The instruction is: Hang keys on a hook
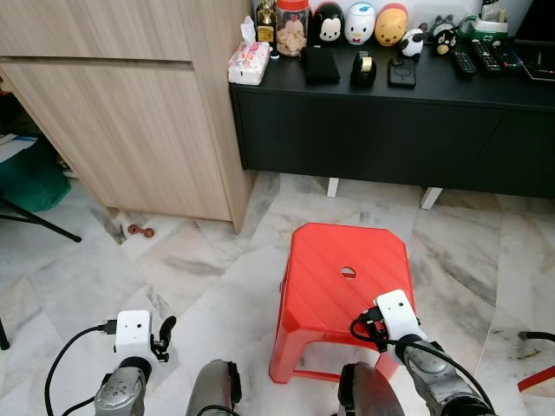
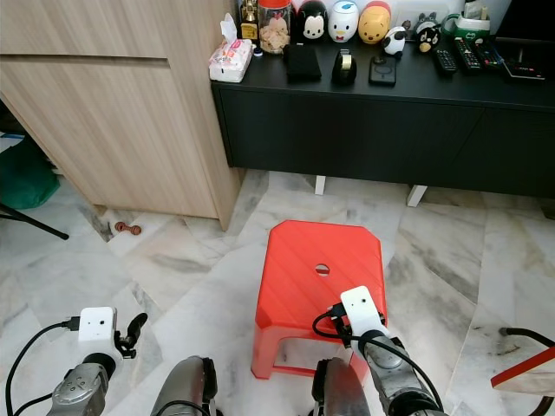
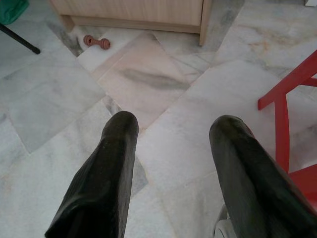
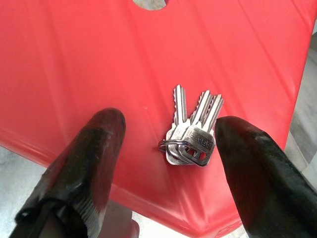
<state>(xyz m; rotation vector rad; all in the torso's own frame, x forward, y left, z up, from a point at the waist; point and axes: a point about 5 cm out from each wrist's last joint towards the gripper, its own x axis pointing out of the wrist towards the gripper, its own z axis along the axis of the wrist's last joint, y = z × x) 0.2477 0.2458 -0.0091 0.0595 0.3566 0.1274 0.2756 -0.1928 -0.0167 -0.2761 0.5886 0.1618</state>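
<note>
keys lie flat on the red stool, near its front edge. right gripper hovers over them, fingers spread wide either side, holding nothing. left gripper hangs open, empty, left of the stool.

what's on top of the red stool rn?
A bunch of silver keys on a ring lies flat on the red stool, near its edge, between the open fingers of the right gripper. In the eye views the right wrist covers that spot.
</note>
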